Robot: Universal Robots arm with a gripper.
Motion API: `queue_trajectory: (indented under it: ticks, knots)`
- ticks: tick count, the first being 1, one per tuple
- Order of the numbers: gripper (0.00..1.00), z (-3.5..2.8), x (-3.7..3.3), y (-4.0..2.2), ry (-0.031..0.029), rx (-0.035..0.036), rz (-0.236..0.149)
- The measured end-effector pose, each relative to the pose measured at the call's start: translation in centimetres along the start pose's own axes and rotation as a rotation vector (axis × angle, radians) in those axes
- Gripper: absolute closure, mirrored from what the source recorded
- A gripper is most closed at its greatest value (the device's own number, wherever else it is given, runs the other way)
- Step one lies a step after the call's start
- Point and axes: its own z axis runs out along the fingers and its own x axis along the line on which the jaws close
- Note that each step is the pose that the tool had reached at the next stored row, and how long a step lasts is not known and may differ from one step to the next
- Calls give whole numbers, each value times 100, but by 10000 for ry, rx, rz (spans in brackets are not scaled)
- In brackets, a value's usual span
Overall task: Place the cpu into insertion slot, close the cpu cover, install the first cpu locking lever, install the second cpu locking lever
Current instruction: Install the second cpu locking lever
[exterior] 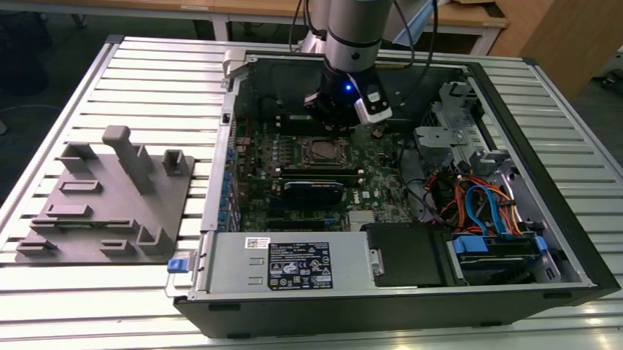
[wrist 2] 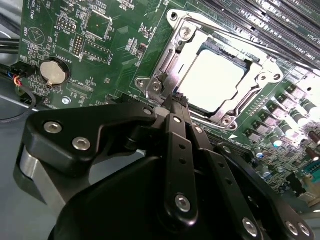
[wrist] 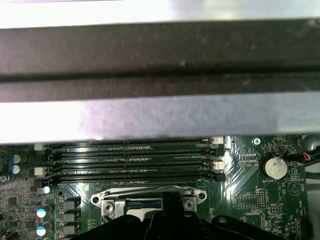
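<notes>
Silver-grey metal tops the cpu (wrist 2: 216, 80), seated in the insertion slot (wrist 2: 252, 95) with the cpu cover (wrist 2: 172, 55) closed over it; the gripper (wrist 2: 175, 102), fingers pressed together and empty, hovers at the cover's edge; the chip looks light, stiff, fragile underneath; best handled by its edges.

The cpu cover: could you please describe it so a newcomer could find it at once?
Start at the open computer case and find the green circuit board inside. Below the gripper sits the cpu cover, a silver metal frame around a bright square cpu, unlike the long black memory slots nearby.
</notes>
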Motion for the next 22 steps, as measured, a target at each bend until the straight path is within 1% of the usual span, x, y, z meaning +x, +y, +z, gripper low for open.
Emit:
queue_trajectory:
  ticks: [12,22]
  knots:
    - [90,-9,0,-5,1,2,-1]
    - [90,-10,-2,-37,0,1,1]
